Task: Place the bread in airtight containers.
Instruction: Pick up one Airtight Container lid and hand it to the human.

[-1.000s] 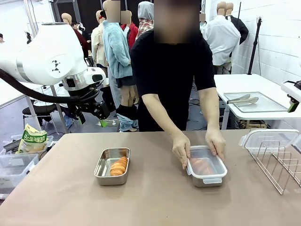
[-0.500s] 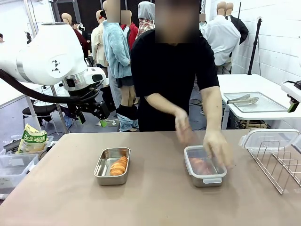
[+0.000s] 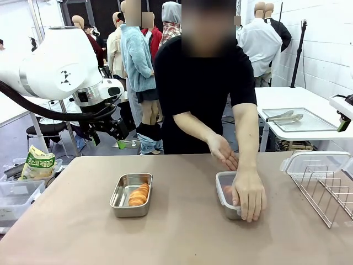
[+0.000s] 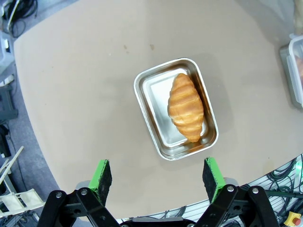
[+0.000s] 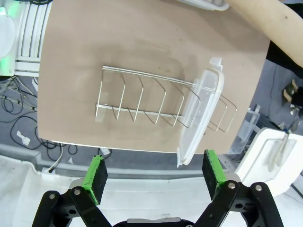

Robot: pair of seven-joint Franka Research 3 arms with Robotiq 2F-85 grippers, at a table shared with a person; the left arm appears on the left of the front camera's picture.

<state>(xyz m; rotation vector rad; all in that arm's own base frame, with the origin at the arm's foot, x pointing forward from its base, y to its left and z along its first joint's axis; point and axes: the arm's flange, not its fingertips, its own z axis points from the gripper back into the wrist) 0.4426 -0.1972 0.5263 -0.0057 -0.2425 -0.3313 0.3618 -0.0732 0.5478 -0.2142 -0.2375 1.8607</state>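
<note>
We see the left gripper (image 4: 156, 166), jaws apart and empty, above an open rectangular stainless-steel tin (image 4: 151, 90) holding one golden-brown croissant roll (image 4: 186, 106). A person's hand (image 3: 249, 194) lies flat on the clear-lidded second tin (image 3: 223, 190). The right gripper (image 5: 154, 163) gapes, empty, over a wire rack (image 5: 142, 94).

Bright, even overhead light is falling on the matte brown tabletop (image 3: 182, 237), leaving only soft, faint shadows around the open rectangular stainless-steel tin (image 3: 122, 194). In the left wrist view, its polished floor is glaring white beside the golden-brown croissant roll (image 4: 186, 106). Both wrist views are bowing at their edges; the thin silver wire rack (image 5: 163, 97) is showing sharp.
</note>
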